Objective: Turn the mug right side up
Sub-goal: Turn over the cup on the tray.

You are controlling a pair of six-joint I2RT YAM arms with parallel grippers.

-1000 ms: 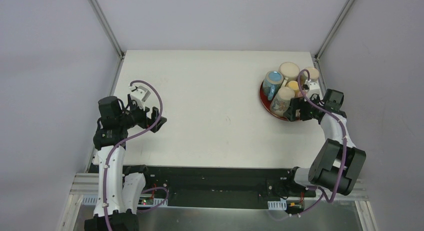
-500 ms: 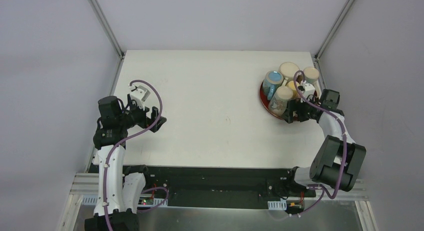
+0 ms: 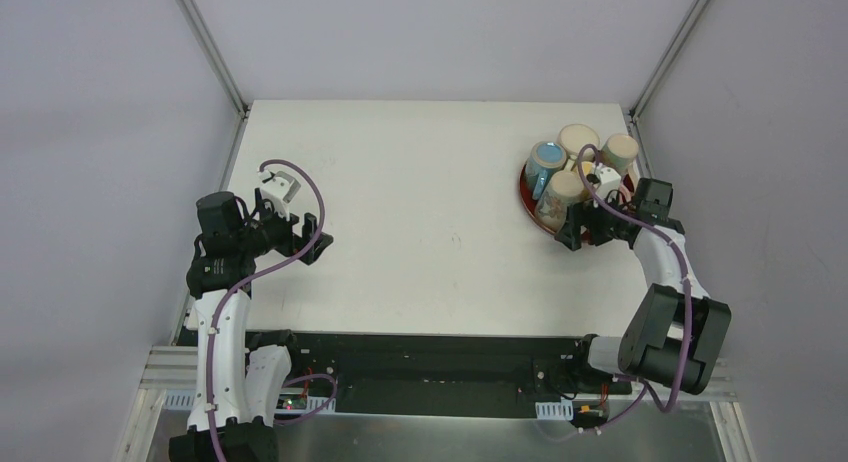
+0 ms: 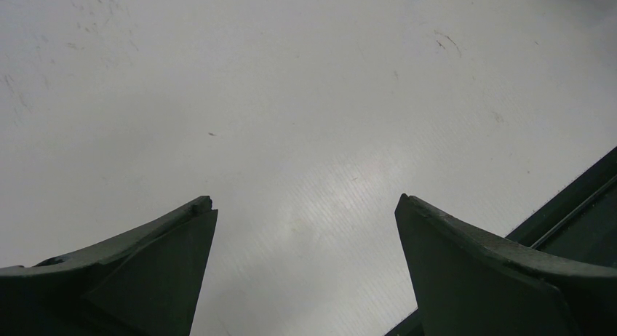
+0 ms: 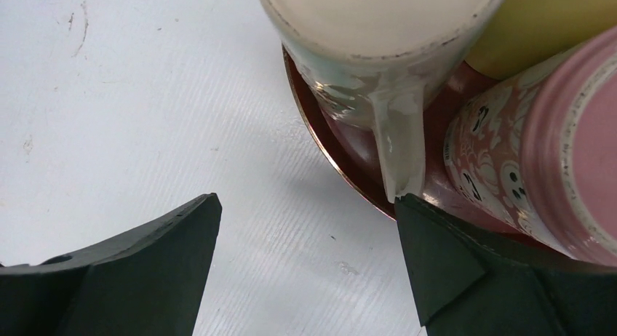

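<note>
- My right fingers (image 5: 145,270) are spread wide with nothing between them, low over the white desk (image 5: 131,103).
- Task thing: a cream ceramic mug with a pale patterned wall and a white handle (image 5: 378,52). It stands base up just ahead of these fingers, at the near edge of a round dark red tray (image 5: 336,164).
- The mug's handle points back toward the gap between my fingers. In the wrist view its lower end sits right at the tip of the right-hand finger, and I cannot tell whether they touch.
- Beyond that same finger a pink mug with a white pattern (image 5: 524,154) is on the tray, close beside the cream mug. A yellow mug (image 5: 546,23) shows behind the two.
- From above, my right fingers (image 3: 573,232) are at the tray's (image 3: 527,196) near-left rim, with the cream mug (image 3: 565,189) directly ahead of them. Farther off on the tray are a blue-based mug (image 3: 547,159) and two more cream ones.
- My left fingers (image 4: 131,278) are also fully apart and empty, above bare desk. In the overhead view they (image 3: 312,232) sit well apart from the tray, across the desk.
</note>
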